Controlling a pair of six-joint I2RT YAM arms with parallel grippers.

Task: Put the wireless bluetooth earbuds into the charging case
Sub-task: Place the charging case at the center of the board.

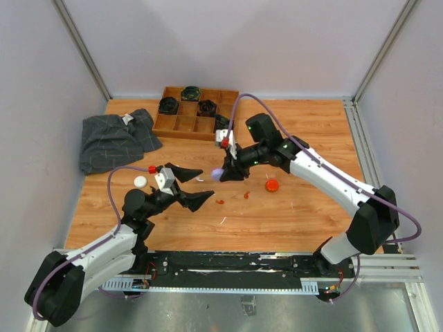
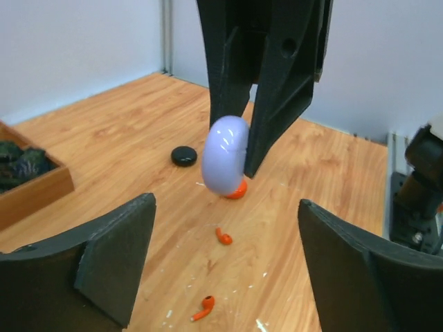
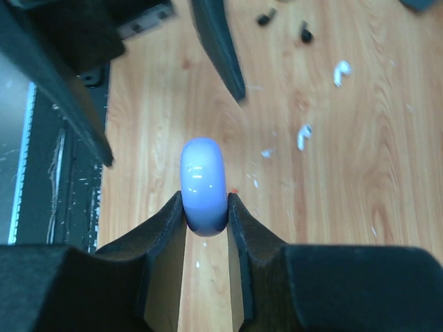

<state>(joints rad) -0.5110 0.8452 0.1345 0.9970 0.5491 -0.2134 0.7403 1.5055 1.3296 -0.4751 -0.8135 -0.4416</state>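
- The right end effector [image 3: 205, 207] is clamped on the lilac charging case [image 3: 203, 183], with one finger pressed to each flat face.
- The case is held on edge over the bench [image 1: 297, 214], its round outline upright and its rim facing the wood.
- The left end effector [image 2: 228, 266] is spread wide and empty, just beside the case.
- Two orange-red earbuds [image 2: 223, 237] lie flat on the bench near the case.
- Two white earbuds [image 3: 303, 136] also lie near it.

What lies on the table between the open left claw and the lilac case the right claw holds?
An orange-red earbud and a second one lie there, shown in the left wrist view.
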